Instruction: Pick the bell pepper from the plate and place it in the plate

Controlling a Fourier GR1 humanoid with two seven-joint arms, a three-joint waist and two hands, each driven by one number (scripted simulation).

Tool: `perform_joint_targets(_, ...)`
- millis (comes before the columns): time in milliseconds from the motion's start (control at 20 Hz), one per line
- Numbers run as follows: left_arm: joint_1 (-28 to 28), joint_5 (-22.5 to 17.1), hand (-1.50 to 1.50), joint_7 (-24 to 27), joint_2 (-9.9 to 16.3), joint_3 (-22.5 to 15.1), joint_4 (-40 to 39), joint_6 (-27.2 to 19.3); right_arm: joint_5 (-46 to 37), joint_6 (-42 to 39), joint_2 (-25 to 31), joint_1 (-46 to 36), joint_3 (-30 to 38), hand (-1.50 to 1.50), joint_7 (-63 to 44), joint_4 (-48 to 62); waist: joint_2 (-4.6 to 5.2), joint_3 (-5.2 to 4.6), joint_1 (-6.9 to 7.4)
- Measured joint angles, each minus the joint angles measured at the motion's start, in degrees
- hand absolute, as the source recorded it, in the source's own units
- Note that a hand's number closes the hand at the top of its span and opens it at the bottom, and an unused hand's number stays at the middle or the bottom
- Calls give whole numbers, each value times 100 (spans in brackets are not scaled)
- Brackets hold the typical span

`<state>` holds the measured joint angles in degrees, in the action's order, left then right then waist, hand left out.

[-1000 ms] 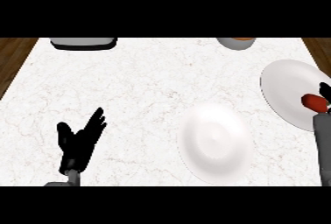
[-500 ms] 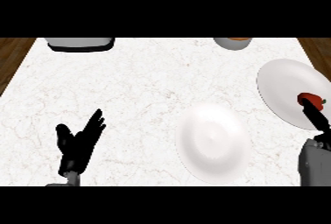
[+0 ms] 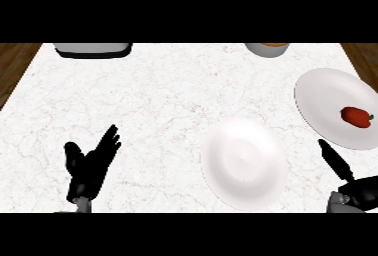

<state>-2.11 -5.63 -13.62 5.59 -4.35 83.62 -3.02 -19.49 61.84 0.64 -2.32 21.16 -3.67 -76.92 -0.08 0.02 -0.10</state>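
A small red bell pepper lies on the white plate at the counter's right edge. A second white plate sits nearer the middle front with nothing on it. My right hand shows in the lower right corner, below the pepper's plate and apart from the pepper. One of its fingers points up and to the left, toward the gap between the two plates, and it holds nothing. My left hand rests open at the lower left, fingers up, far from both plates.
A grey appliance stands at the back left edge. A grey bowl with something orange inside is at the back right. Wooden floor shows past the counter's left and right edges.
My right hand has drawn back from the pepper toward the lower right corner, and the pepper now shows whole on its plate. The left hand has stayed still.
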Motion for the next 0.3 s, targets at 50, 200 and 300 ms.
perform_joint_targets(50,-37,5,0,-18,-15,-14,55,10,-31,73,-11,121,-185,-150,-94,-69,0,-1,2)
perform_joint_targets(200,-68,-1,0,59,-6,47,14,67,-356,342,-32,356,-755,-150,-582,-247,2,-3,7)
perform_joint_targets(300,30,12,0,39,-16,84,-68,75,-439,497,-39,507,-1035,-150,-733,-295,3,-4,5)
